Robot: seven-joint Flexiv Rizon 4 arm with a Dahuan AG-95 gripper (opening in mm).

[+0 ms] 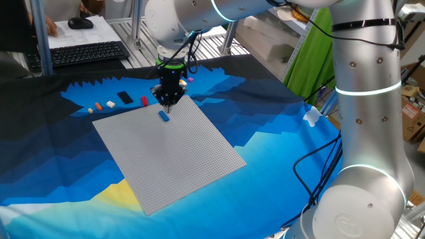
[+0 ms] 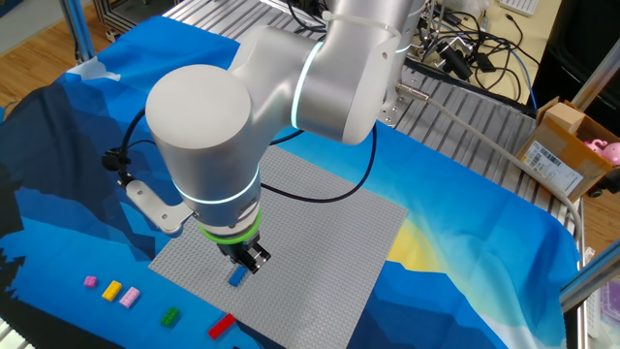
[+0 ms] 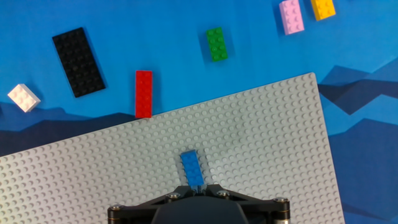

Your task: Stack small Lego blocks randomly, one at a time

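Observation:
A small blue Lego block [image 3: 192, 168] lies flat on the grey baseplate [image 3: 267, 143], near its edge; it also shows in one fixed view [image 1: 164, 116] and the other fixed view [image 2: 236, 278]. My gripper [image 3: 196, 186] hovers just above the block's near end, its jaws a narrow gap apart and holding nothing. It also shows in the fixed views [image 1: 167, 103] [image 2: 255, 260]. On the blue cloth beyond the plate lie loose red [image 3: 143, 93], green [image 3: 217, 44], pink [image 3: 291, 16], yellow [image 3: 323, 8] and white [image 3: 23, 98] blocks.
A flat black plate [image 3: 78, 61] lies on the cloth beside the red block. The robot's arm and base [image 1: 365, 133] stand at the table's side. A keyboard [image 1: 86, 53] sits behind the cloth. A cardboard box [image 2: 567, 150] stands off the table.

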